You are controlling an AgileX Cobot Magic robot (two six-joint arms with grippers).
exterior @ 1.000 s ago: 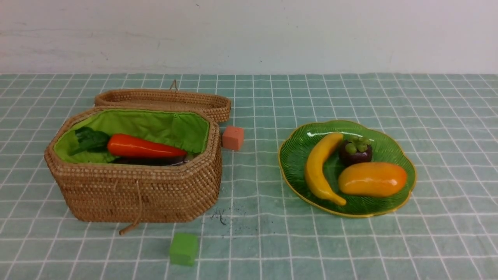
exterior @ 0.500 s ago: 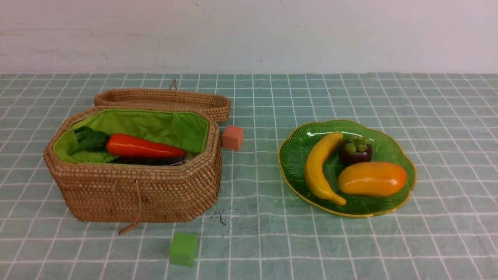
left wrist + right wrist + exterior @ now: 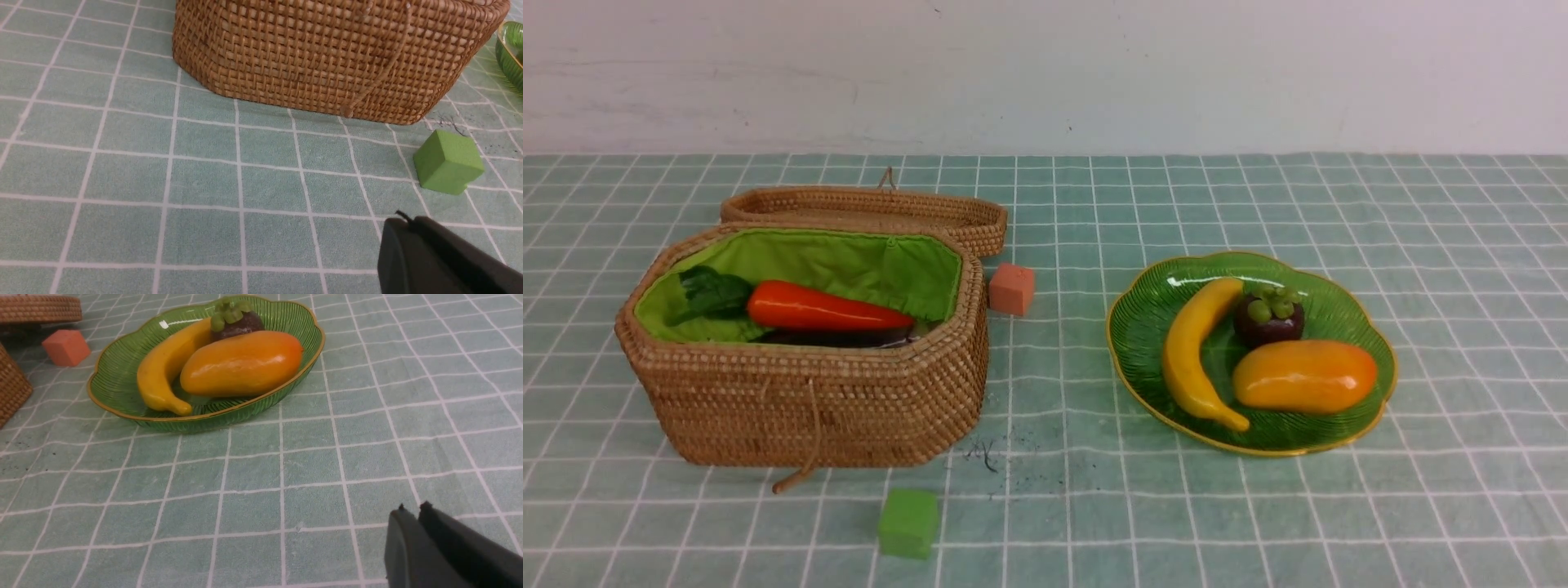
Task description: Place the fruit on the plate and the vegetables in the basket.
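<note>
Wicker basket (image 3: 809,400) on your bench's left holds carrot (image 3: 825,310) and eggplant (image 3: 841,336); green plate (image 3: 1143,327) at right has banana (image 3: 1188,351), mango (image 3: 1304,376), mangosteen (image 3: 1267,317). L hand (image 3: 402,222) and R hand (image 3: 410,512): both closed, empty, low over cloth.

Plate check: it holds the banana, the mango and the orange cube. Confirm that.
Not quite. The plate holds the banana, the mango and the mangosteen. The front view shows the orange cube on the cloth beside the basket.
</note>
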